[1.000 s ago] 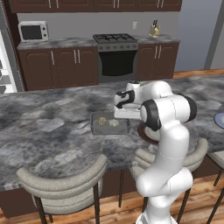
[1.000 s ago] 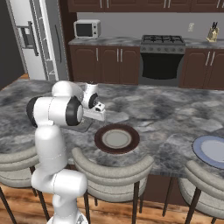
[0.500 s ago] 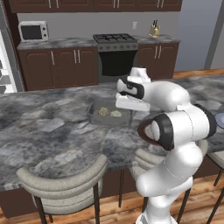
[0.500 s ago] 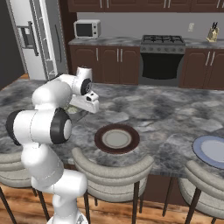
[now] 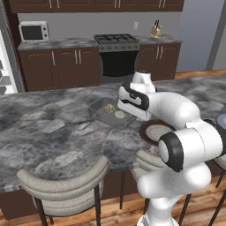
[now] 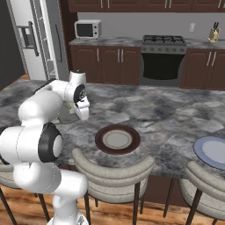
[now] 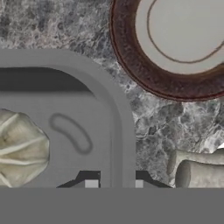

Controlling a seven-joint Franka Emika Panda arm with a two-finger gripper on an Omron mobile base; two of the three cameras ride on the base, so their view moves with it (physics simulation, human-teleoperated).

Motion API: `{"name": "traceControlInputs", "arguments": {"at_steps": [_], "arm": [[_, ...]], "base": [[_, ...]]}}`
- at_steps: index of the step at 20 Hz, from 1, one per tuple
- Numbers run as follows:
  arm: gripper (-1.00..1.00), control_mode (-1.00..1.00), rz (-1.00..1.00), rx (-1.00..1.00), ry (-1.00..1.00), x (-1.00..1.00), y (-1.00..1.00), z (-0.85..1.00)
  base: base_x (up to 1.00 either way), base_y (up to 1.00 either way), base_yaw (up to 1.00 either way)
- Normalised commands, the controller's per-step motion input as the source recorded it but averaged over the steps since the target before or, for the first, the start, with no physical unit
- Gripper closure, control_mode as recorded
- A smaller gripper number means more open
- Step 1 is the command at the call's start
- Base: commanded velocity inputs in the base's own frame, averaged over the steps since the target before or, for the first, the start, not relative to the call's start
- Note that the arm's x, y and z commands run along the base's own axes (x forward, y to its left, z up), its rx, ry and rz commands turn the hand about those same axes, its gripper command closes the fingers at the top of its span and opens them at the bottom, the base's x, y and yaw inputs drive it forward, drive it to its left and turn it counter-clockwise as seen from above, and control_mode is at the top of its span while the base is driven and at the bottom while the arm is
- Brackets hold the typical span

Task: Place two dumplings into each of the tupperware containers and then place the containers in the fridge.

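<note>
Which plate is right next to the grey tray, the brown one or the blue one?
The brown-rimmed plate. It sits on the counter just past the grey tray corner, while the blue-rimmed plate lies far off along the counter.

Dark grey rectangular plastic container [image 7: 87, 118], pale beige pleated dumpling [image 7: 19, 148], mottled grey marble table [image 5: 48, 132], round brown-rimmed cream plate [image 7: 175, 48].

The arm rises from the base, bends at the elbow and reaches forward over the counter, wrist turned downward. The gripper [image 7: 114, 183] points straight down, its jaws closed on the rim of the dark grey tupperware container [image 7: 114, 131].
</note>
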Motion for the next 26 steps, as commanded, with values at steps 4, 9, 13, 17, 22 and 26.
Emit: {"name": "traceControlInputs", "arguments": {"at_steps": [4, 9, 13, 17, 22, 26], "arm": [[1.0, -1.0, -0.48, 0.01, 0.26, -0.3, -0.37, 0.34], [1.0, -1.0, -0.45, 0.05, 0.12, -0.61, -0.04, 0.25], [1.0, -1.0, -0.35, -0.12, -0.01, -0.56, 0.25, 0.01], [1.0, -1.0, -0.12, -0.13, -0.19, -0.67, 0.11, 0.13], [1.0, -1.0, -0.04, -0.02, -0.13, -0.8, 0.0, 0.31], [1.0, -1.0, -0.06, 0.0, 0.03, -0.6, -0.3, 0.22]], "base": [[0.0, 0.0, 0.0], [0.0, 0.0, 0.0], [0.0, 0.0, 0.0], [0.0, 0.0, 0.0], [0.0, 0.0, 0.0], [0.0, 0.0, 0.0]]}}
